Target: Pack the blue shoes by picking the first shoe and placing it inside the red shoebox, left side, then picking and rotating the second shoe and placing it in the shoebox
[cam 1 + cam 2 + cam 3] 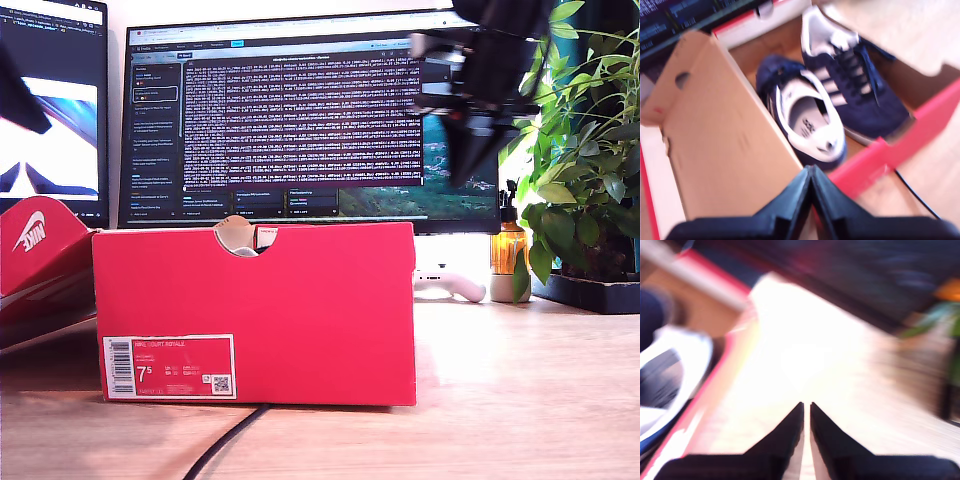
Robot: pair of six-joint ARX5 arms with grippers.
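Red cardboard fills the foreground of the exterior view: the red shoebox (255, 310) stands on the wooden desk (520, 400), its white size label low on the wall toward the exterior view's left and a black cable (228, 445) running out from under it. An arm (480, 80) hangs blurred high at the exterior view's right, in front of the monitor (290, 120); which arm it is cannot be told from here, and the box wall hides whatever lies inside. Seen from the first wrist view, both blue shoes (840, 95) lie side by side in the box, apparently heel to toe, one showing its white lining, the other its laces. My first gripper (811, 175) hovers above the near box wall with its jaws pressed together and empty. Over in the second wrist view, motion blur smears nearly everything; my second gripper (806, 412) shows its tips nearly touching with a sliver of light between them, holding nothing, above bare desk just outside the box edge, where a white-lined shoe opening is partly cut off. Judged from this, the packing looks essentially complete, and what remains is for both arms to clear away without catching the box walls.
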